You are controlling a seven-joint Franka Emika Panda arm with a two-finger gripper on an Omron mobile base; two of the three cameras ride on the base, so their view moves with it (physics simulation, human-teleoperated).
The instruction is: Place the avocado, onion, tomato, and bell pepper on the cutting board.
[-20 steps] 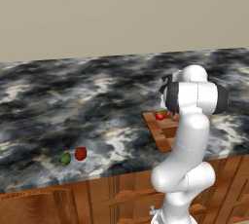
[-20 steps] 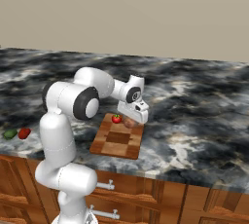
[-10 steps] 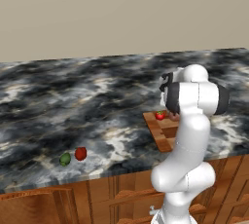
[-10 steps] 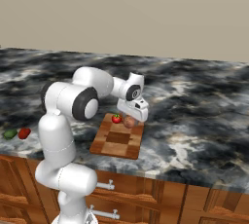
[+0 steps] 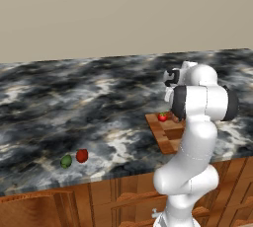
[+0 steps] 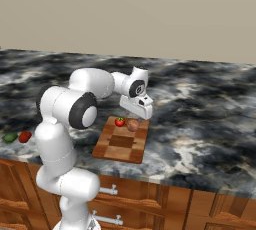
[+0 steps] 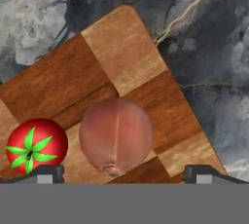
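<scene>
Gripper [image 7: 124, 172] w/ jaws spread wide, nothing between them: in hand view the two dark tips sit at lower left and lower right of frame, well apart, w/ the onion [image 7: 115, 136] lying free on the cutting board [image 7: 126, 55] between and above them. Onion is pinkish-brown, centre-low in that frame, resting on the checkered blocks; the tomato [image 7: 36, 145] (bright red, green star top) is just beside it at lower left, a thin gap showing btwn the two. Board's rounded corner points to top centre of hand view, dark marbled surface [image 7: 209, 47] around it at top and right. In right base view the gripper [image 6: 141, 115] hangs just over the onion [image 6: 133, 124] at frame centre, tomato [image 6: 120, 122] to its left, both on the far end of the board [image 6: 120, 146]. Far left edge of that frame: avocado [image 6: 10, 137] and bell pepper [image 6: 24, 136] side by side on the surface, well apart from the board. Left base view has the same pair at lower left, avocado [image 5: 66, 161] left of pepper [image 5: 82, 155], close together; tomato [image 5: 162, 117] right of centre on the board [image 5: 165, 134], just left of the arm.
</scene>
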